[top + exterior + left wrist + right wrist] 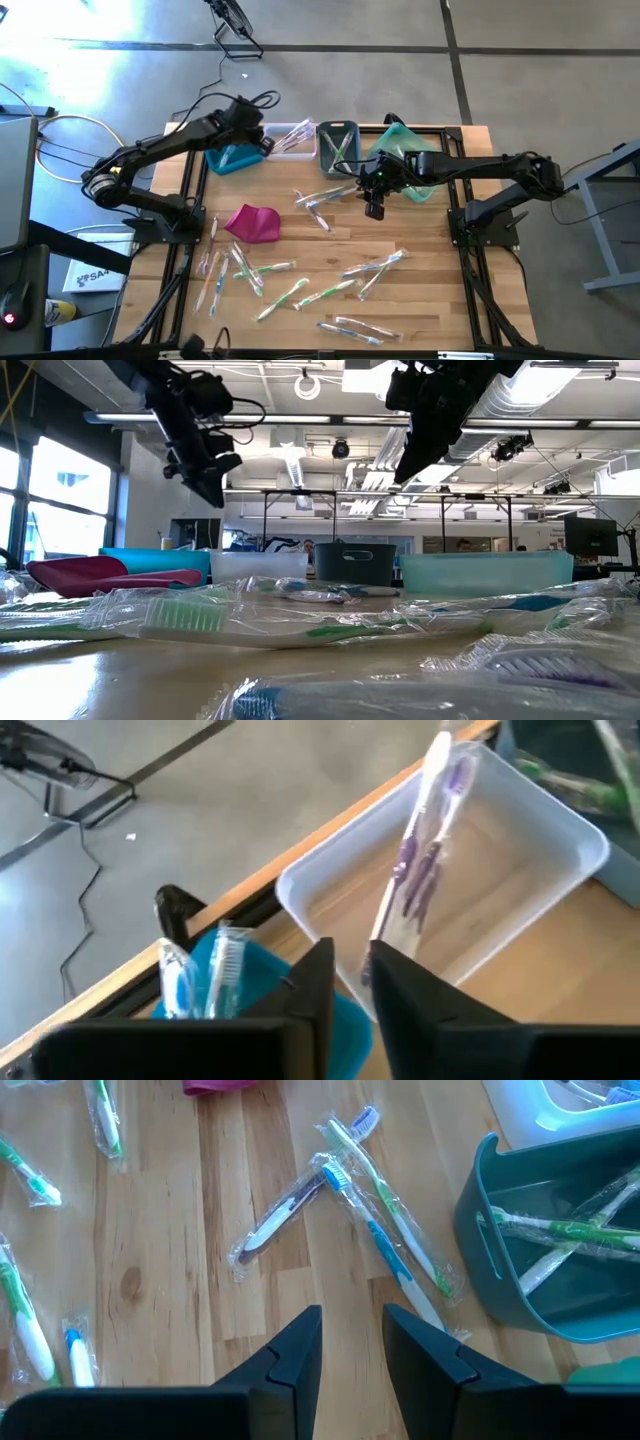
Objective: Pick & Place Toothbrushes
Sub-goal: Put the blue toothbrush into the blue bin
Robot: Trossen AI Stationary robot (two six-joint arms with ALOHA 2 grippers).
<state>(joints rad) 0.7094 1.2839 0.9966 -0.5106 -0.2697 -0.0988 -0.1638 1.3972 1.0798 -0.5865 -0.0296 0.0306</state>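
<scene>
Above the clear bin (545, 850), left gripper (350, 982) slightly parted, empty; purple toothbrush (420, 860) inside bin. Right gripper (352, 1342) parted, empty, over loose toothbrushes (375, 1230) on table (180, 1260).

1. Overhead ceiling lights (300, 385) and window (60, 490) daylight illuminate the room brightly.
2. Floor (80, 60) shows bluish glare.
3. Nearest wrapped toothbrushes (330, 695) appear blurred in the low view.

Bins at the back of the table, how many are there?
4, in a row: blue bin, clear bin, grey bin, teal bin, partly hidden under the right arm.
</scene>
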